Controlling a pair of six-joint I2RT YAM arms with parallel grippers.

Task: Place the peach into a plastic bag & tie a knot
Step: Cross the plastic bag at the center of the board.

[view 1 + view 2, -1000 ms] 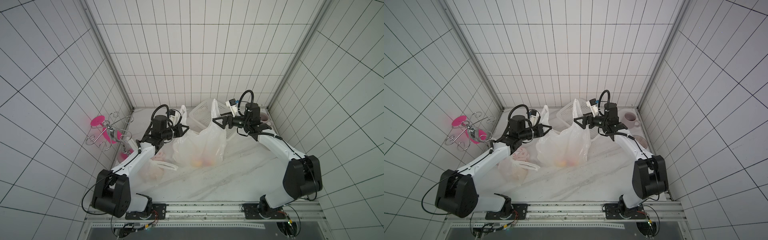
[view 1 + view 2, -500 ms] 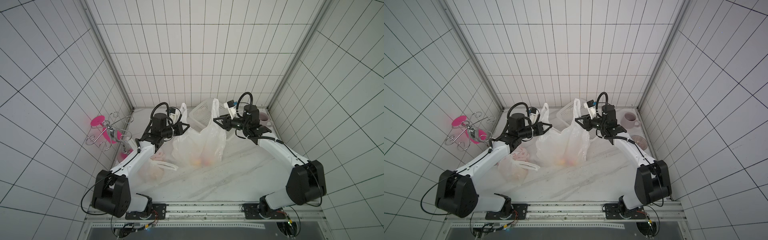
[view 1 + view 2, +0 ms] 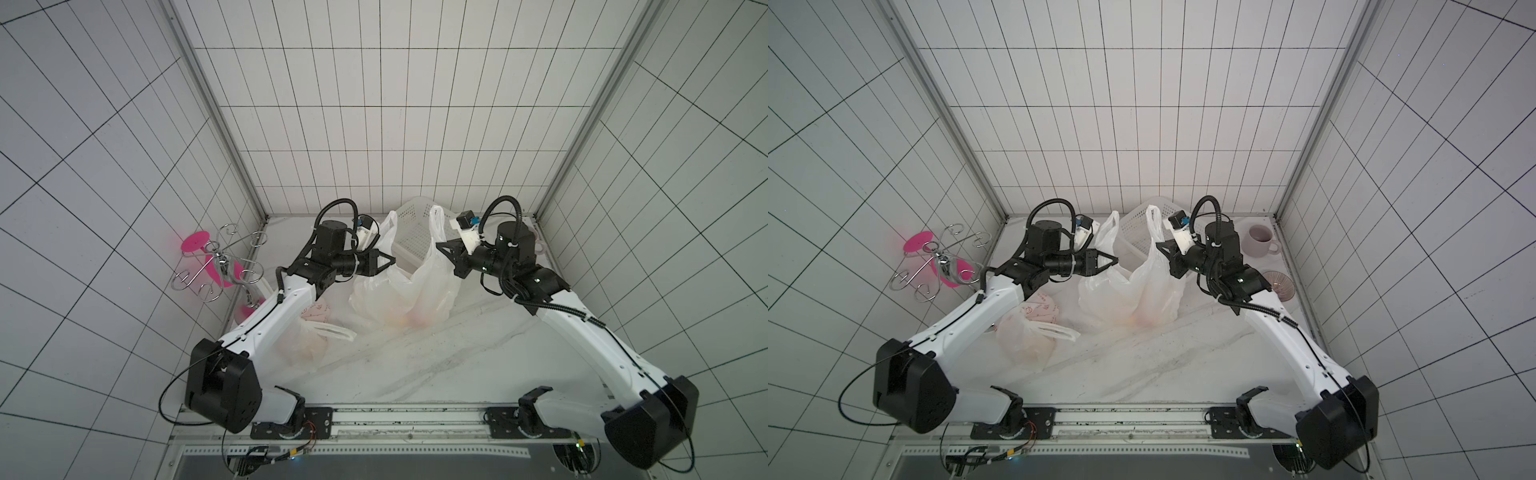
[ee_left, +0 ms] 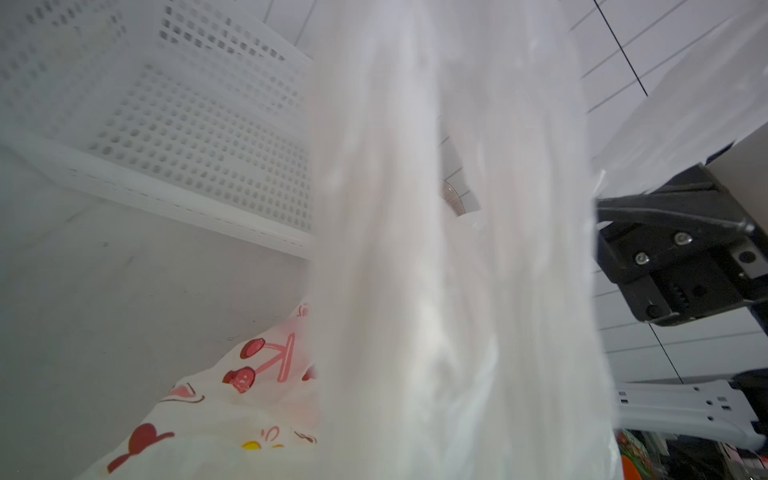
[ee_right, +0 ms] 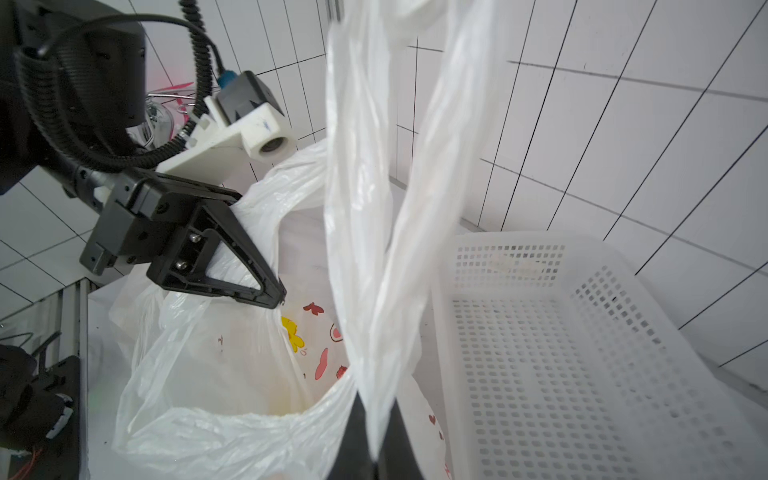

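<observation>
Against the left wall, a pink-and-wire rack (image 3: 216,266) stands near a printed bag (image 3: 309,340) that lies on the marble table (image 3: 457,365). Next comes the left gripper (image 3: 392,263), its fingers pressed together on the rim of the plastic bag (image 3: 415,286). The right wrist view shows those fingertips (image 5: 272,293) meeting on the film. The peach (image 3: 419,321) is a pinkish blur at the bottom of the bag, resting on the table well below both pairs of fingers. Further right, the right gripper (image 3: 438,246) is clamped narrowly on the bag's raised handle, just in front of the white basket (image 3: 415,224). A mug (image 3: 1260,240) shows whole in a top view. Blurred plastic fills most of the left wrist view, and the peach cannot be made out there.
</observation>
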